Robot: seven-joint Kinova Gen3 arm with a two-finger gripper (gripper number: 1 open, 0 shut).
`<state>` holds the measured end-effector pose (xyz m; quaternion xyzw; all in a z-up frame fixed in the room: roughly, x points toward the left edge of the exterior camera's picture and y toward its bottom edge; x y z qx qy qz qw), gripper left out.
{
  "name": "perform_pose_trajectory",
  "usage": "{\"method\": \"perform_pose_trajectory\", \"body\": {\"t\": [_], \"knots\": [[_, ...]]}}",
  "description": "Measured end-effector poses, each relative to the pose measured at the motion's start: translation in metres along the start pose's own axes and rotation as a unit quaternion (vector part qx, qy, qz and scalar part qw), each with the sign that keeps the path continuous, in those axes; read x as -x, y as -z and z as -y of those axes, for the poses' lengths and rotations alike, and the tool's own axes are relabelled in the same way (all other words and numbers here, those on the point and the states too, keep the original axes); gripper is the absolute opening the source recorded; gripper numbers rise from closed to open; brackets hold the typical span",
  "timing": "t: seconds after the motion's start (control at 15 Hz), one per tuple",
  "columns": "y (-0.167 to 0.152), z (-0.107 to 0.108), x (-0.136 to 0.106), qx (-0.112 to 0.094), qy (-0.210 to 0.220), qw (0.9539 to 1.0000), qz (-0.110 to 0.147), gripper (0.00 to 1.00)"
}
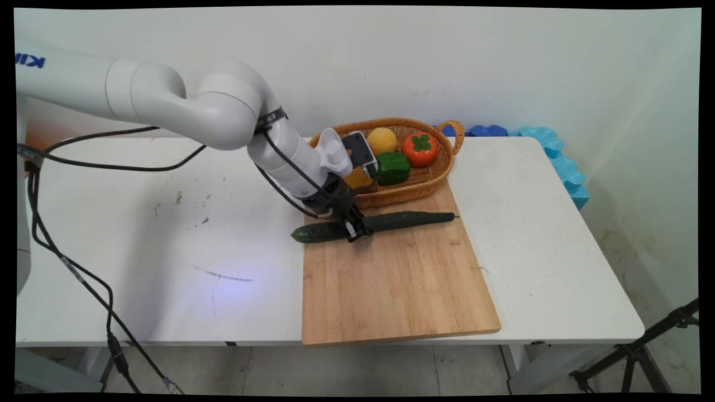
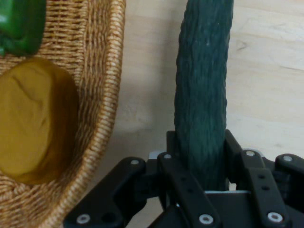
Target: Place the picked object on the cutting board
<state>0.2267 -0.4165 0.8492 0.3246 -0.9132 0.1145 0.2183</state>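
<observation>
A long dark green cucumber [image 1: 402, 220] lies across the far end of a wooden cutting board [image 1: 391, 279], its left end overhanging the board's edge. My gripper [image 1: 357, 230] is down on it left of its middle, shut on the cucumber. In the hand view the cucumber [image 2: 203, 85] runs up between the two fingers [image 2: 173, 156], which press its sides. Just behind the cucumber stands a wicker basket [image 1: 441, 167], whose rim [image 2: 107, 109] shows in the hand view.
The basket holds a yellow fruit [image 1: 382, 139], a red tomato-like fruit [image 1: 420, 148], a green pepper [image 1: 392, 167] and a brownish potato-like piece [image 2: 35, 123]. Blue foam pieces [image 1: 558, 159] line the table's far right edge. Black cables [image 1: 67, 262] hang at the left.
</observation>
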Motion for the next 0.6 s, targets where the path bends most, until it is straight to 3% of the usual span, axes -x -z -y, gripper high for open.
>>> {"method": "perform_pose_trajectory", "body": {"t": [0.2, 0.27, 0.6], "knots": [[-0.0064, -0.0021, 0.0007, 0.002, 0.002, 1.0000, 0.000, 0.00], [-0.0073, -0.0024, 0.0008, 0.003, 0.003, 1.0000, 0.000, 1.00], [-0.0088, -0.0063, -0.0021, 0.006, 0.007, 0.9999, -0.009, 1.00]]}}
